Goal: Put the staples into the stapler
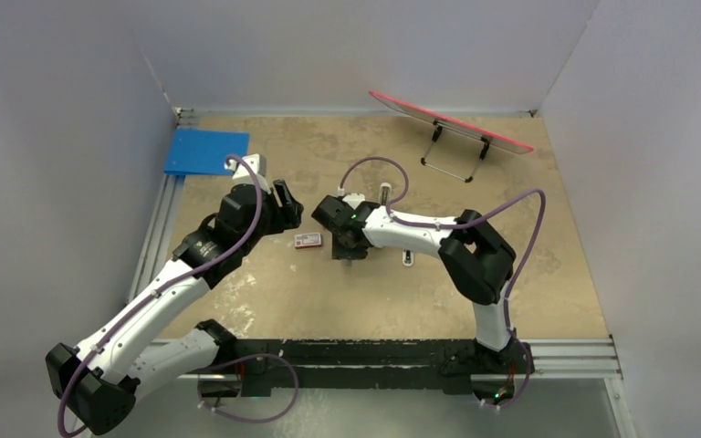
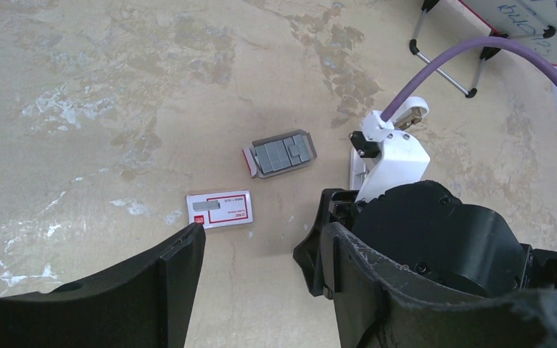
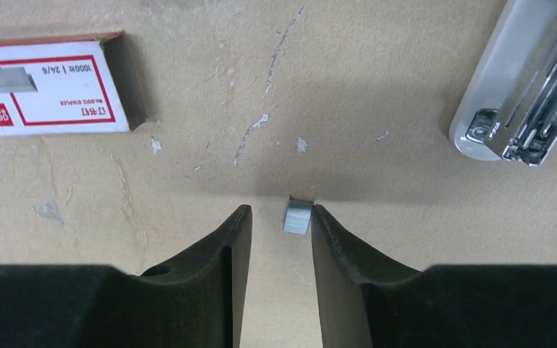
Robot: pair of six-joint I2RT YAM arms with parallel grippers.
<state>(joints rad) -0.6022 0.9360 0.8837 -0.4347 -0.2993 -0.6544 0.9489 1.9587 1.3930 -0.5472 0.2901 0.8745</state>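
In the right wrist view a small grey strip of staples (image 3: 297,218) lies between my right gripper's (image 3: 279,210) open fingers, against the right finger (image 3: 333,239); nothing grips it. The white stapler (image 3: 504,80) lies opened at the upper right, its metal channel showing. The red-and-white staple box (image 3: 47,85) lies at the upper left, and also shows in the top view (image 1: 308,240). The left wrist view shows that box (image 2: 219,209) and an open tray of grey staple blocks (image 2: 283,154) beyond it. My left gripper (image 2: 261,228) is open and empty, above the table beside the box.
A pink-rimmed board on a wire stand (image 1: 447,123) stands at the back right. A blue flat board (image 1: 205,151) lies at the back left. A small white piece (image 1: 408,258) lies right of the right gripper (image 1: 345,248). Walls enclose three sides.
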